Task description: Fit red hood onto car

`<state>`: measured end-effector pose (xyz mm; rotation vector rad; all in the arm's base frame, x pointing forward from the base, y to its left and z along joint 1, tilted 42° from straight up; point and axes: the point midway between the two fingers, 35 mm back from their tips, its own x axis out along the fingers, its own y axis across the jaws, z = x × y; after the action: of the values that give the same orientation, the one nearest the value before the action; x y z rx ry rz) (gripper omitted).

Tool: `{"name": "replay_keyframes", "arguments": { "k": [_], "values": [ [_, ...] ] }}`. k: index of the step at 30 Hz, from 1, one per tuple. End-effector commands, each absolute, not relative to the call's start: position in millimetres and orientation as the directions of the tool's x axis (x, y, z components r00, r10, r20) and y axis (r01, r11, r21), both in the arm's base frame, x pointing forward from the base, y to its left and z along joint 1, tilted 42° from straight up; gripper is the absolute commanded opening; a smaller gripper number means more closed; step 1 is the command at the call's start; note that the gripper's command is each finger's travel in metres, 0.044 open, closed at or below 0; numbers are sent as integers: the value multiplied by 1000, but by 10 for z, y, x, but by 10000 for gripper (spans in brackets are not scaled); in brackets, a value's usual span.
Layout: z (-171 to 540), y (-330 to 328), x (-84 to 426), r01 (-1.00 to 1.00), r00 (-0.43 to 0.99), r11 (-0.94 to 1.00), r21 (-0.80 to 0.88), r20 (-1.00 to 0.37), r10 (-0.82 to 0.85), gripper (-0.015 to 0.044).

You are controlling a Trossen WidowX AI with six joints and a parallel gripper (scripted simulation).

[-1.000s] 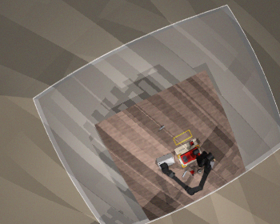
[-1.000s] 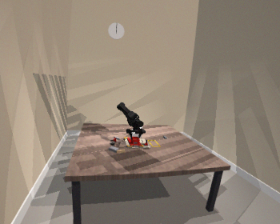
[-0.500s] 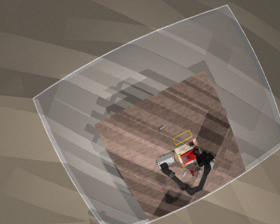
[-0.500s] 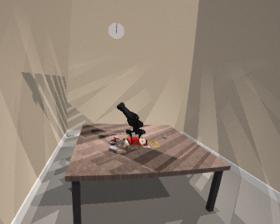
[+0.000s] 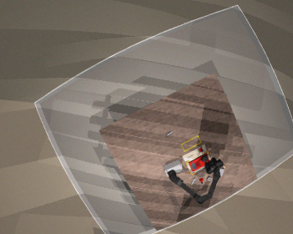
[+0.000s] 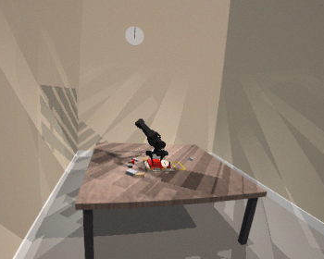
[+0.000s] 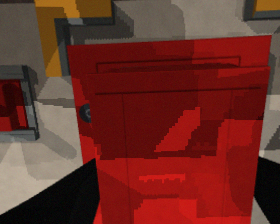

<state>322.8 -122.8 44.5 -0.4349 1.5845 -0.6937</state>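
Here the fingers, wide apart, grip the red hood [image 7: 171, 125] over the chassis [image 5: 194, 158]; lower level, holes onto pegs.

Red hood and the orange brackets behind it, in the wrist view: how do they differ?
The red hood is large, fills the view and is held in the gripper; the orange brackets are small, lie beneath and are partly hidden. The hood is a flat panel; the brackets are L-shaped corners.

Bare test room, plain beige walls [image 6: 184, 69], round white wall clock [image 6: 134, 35], single brown wooden table [image 6: 175, 190], grey floor [image 6: 175, 236].
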Motion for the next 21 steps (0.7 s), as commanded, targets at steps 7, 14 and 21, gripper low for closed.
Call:
{"name": "replay_keyframes", "arguments": {
  "k": [7,14,21],
  "values": [
    [410,-1260,3218,114,-140,743,-660,-751,-646,0],
    [392,-1275,3216,115,-140,743,-660,-751,-645,0],
    [398,-1267,3217,119,-140,744,-657,-753,-643,53]
  ]
}}
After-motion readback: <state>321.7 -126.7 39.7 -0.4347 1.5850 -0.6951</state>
